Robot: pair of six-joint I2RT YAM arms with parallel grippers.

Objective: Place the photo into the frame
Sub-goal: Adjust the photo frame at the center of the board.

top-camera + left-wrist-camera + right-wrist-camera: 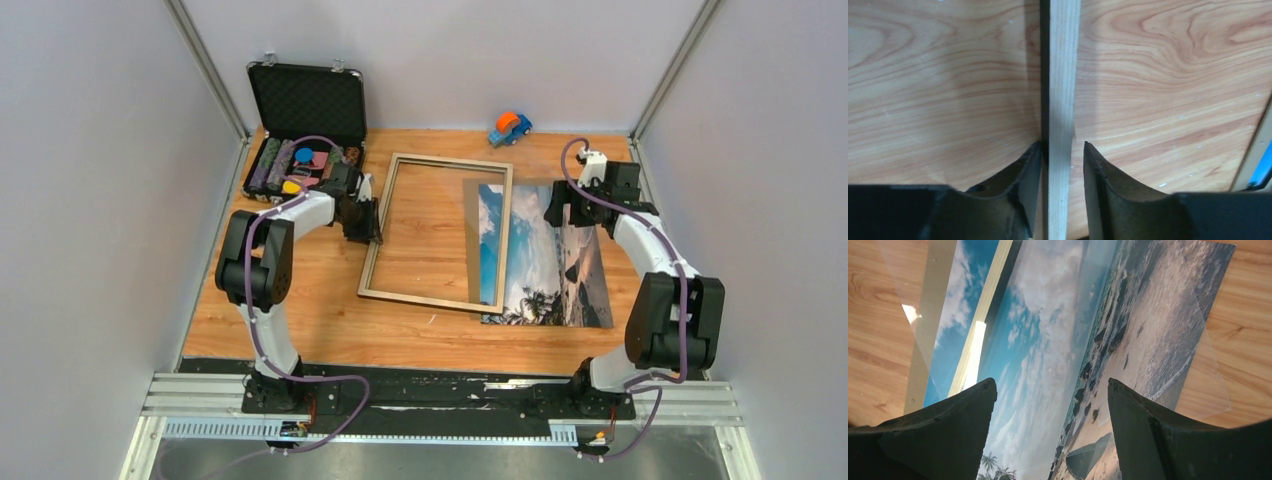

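The photo (545, 255) lies flat at 3 o'clock from the frame (430, 301), long axis 12-to-6, under the wide-open right gripper (1052, 387), while the left gripper (1063, 145) straddles the frame's left rail, jaws apart.

Your wooden bench (300, 320) carries an open black chip case (306, 105) in its far-left corner and a blue-and-orange toy car (510, 128) by its far edge.
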